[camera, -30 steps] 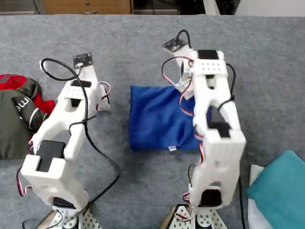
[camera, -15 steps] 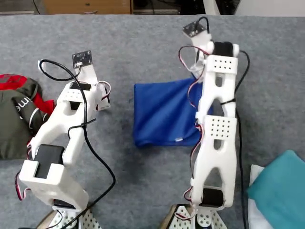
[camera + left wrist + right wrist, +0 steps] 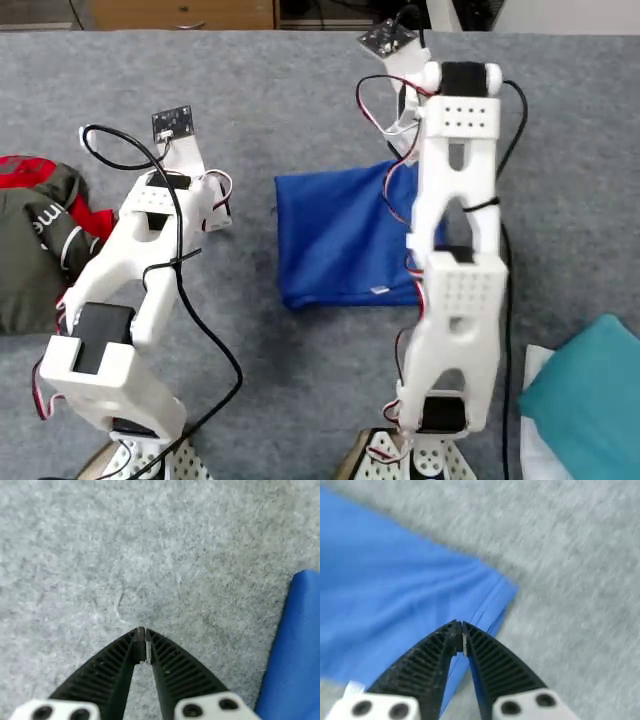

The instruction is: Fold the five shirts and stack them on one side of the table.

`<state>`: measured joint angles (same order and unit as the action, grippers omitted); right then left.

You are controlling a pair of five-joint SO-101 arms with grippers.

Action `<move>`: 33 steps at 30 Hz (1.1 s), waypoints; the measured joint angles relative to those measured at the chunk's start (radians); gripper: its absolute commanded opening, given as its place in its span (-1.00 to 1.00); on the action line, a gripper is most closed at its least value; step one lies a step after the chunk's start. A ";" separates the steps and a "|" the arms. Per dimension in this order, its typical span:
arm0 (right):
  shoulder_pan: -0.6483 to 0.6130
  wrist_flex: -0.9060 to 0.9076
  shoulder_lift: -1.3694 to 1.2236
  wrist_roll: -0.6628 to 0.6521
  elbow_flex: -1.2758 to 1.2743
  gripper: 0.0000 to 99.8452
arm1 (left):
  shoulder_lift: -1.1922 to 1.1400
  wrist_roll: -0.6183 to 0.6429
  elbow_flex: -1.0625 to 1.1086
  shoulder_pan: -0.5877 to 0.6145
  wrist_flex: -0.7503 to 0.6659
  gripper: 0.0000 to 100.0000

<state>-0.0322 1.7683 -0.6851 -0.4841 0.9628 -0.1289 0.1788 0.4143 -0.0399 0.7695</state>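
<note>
The grey felt surface (image 3: 300, 90) ends at a wooden cabinet (image 3: 180, 12); a folded blue shirt (image 3: 340, 235) lies mid-surface, a dark-and-red pile (image 3: 35, 240) left, a teal shirt (image 3: 585, 390) right. Over the last second the right arm (image 3: 455, 250) stretched farther back; the right gripper (image 3: 460, 635) is pinched closed above the blue shirt's corner. The left gripper (image 3: 141, 637), also closed, hovers over bare felt

From my high view both arms are white plastic: left arm (image 3: 140, 250) at lower left, right arm (image 3: 460, 290) right of centre with dotted panels. A black cable (image 3: 190, 290) loops the left; red-white wires (image 3: 362, 100) trail the right. My left gripper (image 3: 145, 645) and right gripper (image 3: 460, 637) have black ribbed fingers (image 3: 115, 667), white screw-holed mounts (image 3: 55, 710).
</note>
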 measured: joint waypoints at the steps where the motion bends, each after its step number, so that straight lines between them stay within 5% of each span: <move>1: 0.000 0.000 0.055 0.000 -0.078 -0.99 | 0.000 0.000 0.000 0.000 0.000 -0.96; 13: -0.002 -0.221 0.276 -0.028 -0.862 -0.99 | 0.000 0.000 0.000 0.000 0.000 -0.96; 26: 0.129 -0.359 0.338 -0.077 -1.183 -0.99 | 0.000 0.000 0.000 0.000 0.000 -0.96; 33: 0.130 -0.431 0.358 -0.083 -1.135 -0.99 | 0.000 0.000 0.000 0.000 0.000 -0.96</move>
<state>0.0982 1.3372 -0.3276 -0.5669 -0.1726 -0.1289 0.1788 0.4143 -0.0399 0.7695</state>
